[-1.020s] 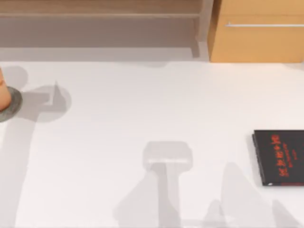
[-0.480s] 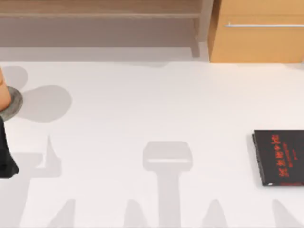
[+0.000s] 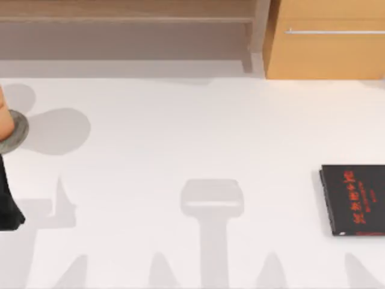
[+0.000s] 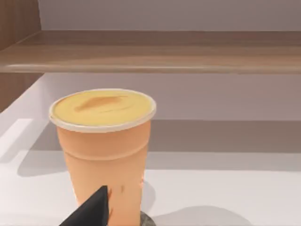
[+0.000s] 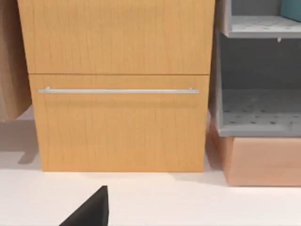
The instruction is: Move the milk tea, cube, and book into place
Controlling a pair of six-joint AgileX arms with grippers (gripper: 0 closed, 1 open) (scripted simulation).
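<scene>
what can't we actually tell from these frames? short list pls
- Milk tea: its base is cut off by the left wrist view's edge and partly hidden by a dark finger; the top view crops it at the left edge, on the grey disc.
- Left gripper: cropped at the top view's left edge, so open or shut is unclear.
- Black book: cut off at the right edge; red lettering too small to read.

Left arm (image 3: 7, 201): a dark section of it stands at the far left edge of the table in the top view, toward the near side. One black finger (image 4: 91, 209) of the left gripper rises as a pointed wedge in the left wrist view. One black finger (image 5: 89, 209) of the right gripper appears likewise in the right wrist view. Finger spacing cannot be determined for either gripper.
</scene>
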